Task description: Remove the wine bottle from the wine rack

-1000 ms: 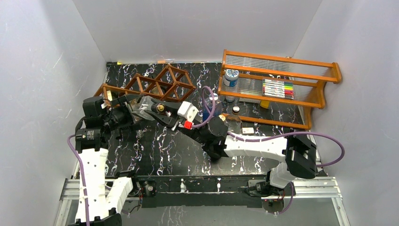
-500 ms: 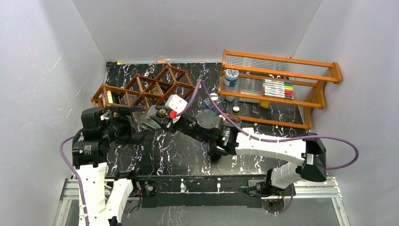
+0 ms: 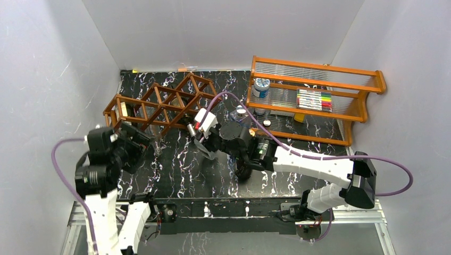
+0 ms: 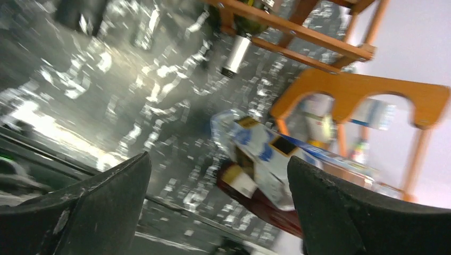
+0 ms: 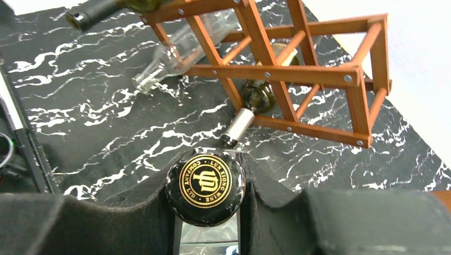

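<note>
The dark reddish-brown wine rack [image 3: 162, 102] stands at the back left; it also shows in the right wrist view [image 5: 298, 71]. My right gripper [image 3: 205, 139] is shut on the wine bottle, its black cap with a gold logo [image 5: 205, 183] pinched between the fingers, in front of the rack and clear of it. The bottle's body is mostly hidden under the gripper in the top view. My left gripper [image 3: 138, 143] is open and empty [image 4: 218, 159], left of the bottle and apart from it. A blurred blue-and-white labelled dark red shape [image 4: 260, 164] lies beyond its fingers.
A silver-capped bottle [image 5: 242, 119] and a clear bottle [image 5: 170, 58] stay in the rack's lower cells, necks pointing out. The orange shelf unit [image 3: 314, 98] with markers and small bottles stands at the back right. White walls close in on three sides.
My right gripper has drawn the bottle out of the rack, to the right and toward the near side. My left gripper has pulled back left and nearer, away from the bottle.
</note>
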